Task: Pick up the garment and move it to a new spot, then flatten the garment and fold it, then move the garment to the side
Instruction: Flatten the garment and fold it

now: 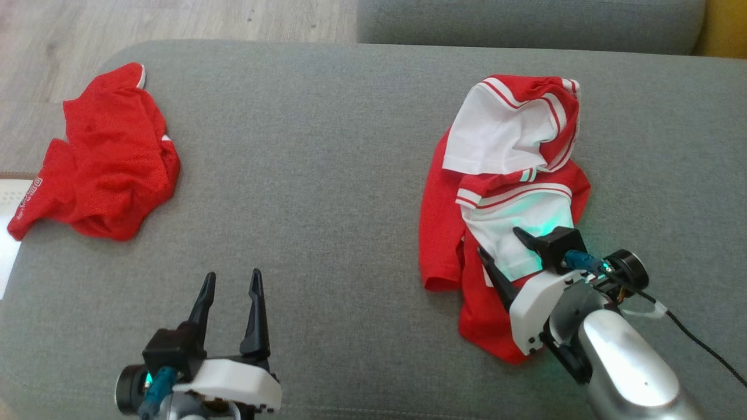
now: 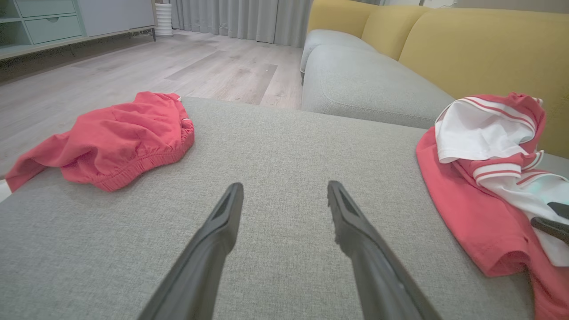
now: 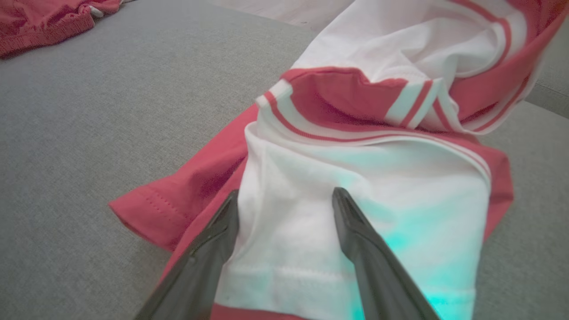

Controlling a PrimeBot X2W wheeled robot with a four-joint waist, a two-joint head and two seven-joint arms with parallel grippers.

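Red shorts (image 1: 111, 157) far left, left tool (image 1: 232, 274) wide open and empty over bare grey cushion (image 1: 321, 175), crumpled red-and-white garment (image 1: 502, 140) lies right, long axis running away from robot, right tool (image 1: 499, 242) nearer, spread wide astride its near white end, nothing pinched.

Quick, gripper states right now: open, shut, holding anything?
Left gripper: open, empty, over the grey cushion.
Right gripper: open, at the white panel of the red-and-white shirt, not closed on it.
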